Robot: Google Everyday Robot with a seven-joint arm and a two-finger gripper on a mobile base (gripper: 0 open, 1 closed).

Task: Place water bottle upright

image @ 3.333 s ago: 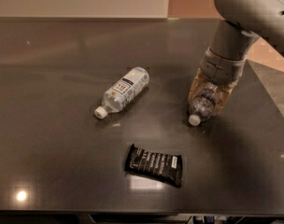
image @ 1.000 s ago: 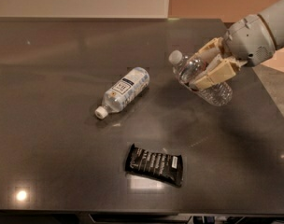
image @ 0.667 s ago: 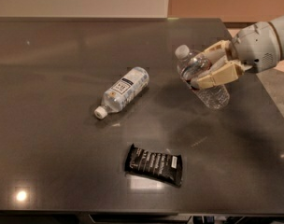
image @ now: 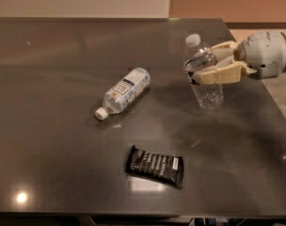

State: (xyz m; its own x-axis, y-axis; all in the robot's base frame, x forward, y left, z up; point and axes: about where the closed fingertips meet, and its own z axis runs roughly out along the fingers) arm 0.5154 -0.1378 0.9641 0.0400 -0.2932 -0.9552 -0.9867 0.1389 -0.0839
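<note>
- Gripper [image: 205,65]: reaches in from the right edge, both fingers clamped across the middle of the water bottle [image: 210,94], about at the label band.
- Water bottle: right-hand part of the table [image: 63,140], cap up, nearly vertical, top leaning slightly left. Cannot tell whether the base touches the surface or hangs just above it.
- Judgement, step in hand: set-down. Square the bottle to vertical before lowering; release only once the base sits flat.
- Thin ribbed plastic will likely give under the squeeze. Open slowly and back out sideways so a finger does not drag it over.
- Second bottle [image: 123,93] lies on its side, well apart to the left; dark snack bar [image: 154,166] is nearer the front. Neither crowds the landing spot.
</note>
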